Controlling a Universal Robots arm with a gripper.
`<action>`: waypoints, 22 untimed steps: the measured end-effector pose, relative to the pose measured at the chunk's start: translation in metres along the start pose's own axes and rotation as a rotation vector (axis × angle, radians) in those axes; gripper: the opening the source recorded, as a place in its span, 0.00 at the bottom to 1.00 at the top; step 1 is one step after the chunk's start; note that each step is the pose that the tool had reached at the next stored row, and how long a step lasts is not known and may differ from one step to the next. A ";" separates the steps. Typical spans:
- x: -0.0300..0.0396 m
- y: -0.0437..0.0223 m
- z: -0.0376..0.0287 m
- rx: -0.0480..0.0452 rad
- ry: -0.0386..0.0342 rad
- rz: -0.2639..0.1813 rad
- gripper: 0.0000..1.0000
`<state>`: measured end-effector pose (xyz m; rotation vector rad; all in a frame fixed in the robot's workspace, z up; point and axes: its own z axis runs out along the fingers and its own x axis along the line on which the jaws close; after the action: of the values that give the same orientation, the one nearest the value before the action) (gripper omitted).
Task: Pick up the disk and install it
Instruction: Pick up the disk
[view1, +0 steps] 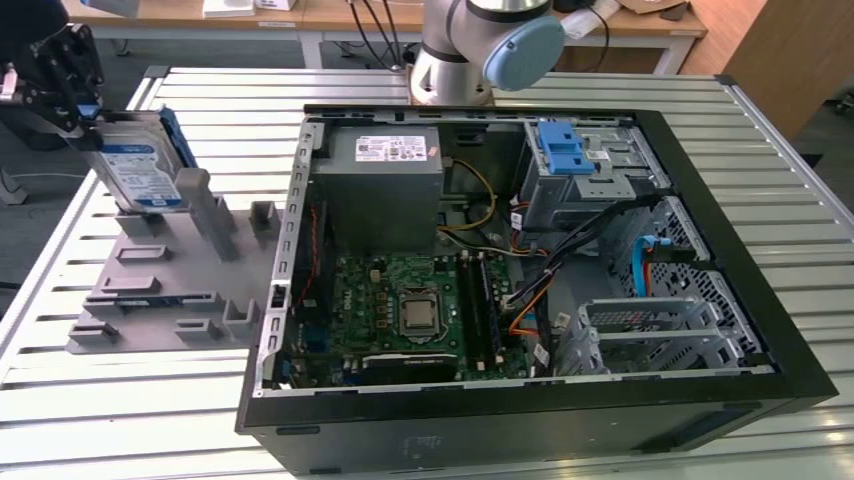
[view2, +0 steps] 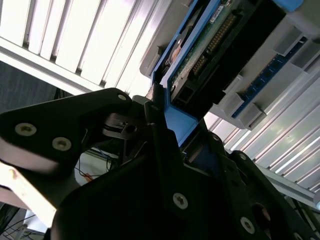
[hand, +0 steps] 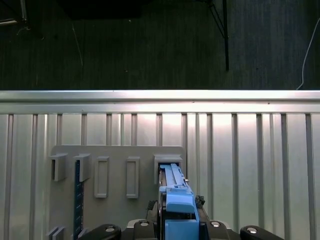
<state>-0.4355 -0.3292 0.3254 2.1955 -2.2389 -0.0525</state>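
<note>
One end of the disk is clamped by the gripper at the exterior view's left, tilted over the grey rack (lower end close to a slot). If it is lifted askew, its blue frame could be caught there and pulled loose.

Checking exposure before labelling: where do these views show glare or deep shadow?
Second wrist view: table slats glare white, the hand is near black. First wrist view: the table's edge rail glares, the floor beyond is dark. Exterior view: evenly lit.
</note>
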 end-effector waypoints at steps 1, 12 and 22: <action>0.0000 0.0000 -0.0004 0.0000 0.0000 0.000 0.37; -0.0001 0.0001 -0.0047 0.0000 0.0000 0.000 0.37; -0.0002 0.0002 -0.0087 -0.0001 0.0000 0.000 0.37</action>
<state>-0.4355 -0.3293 0.3341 2.1955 -2.2389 -0.0526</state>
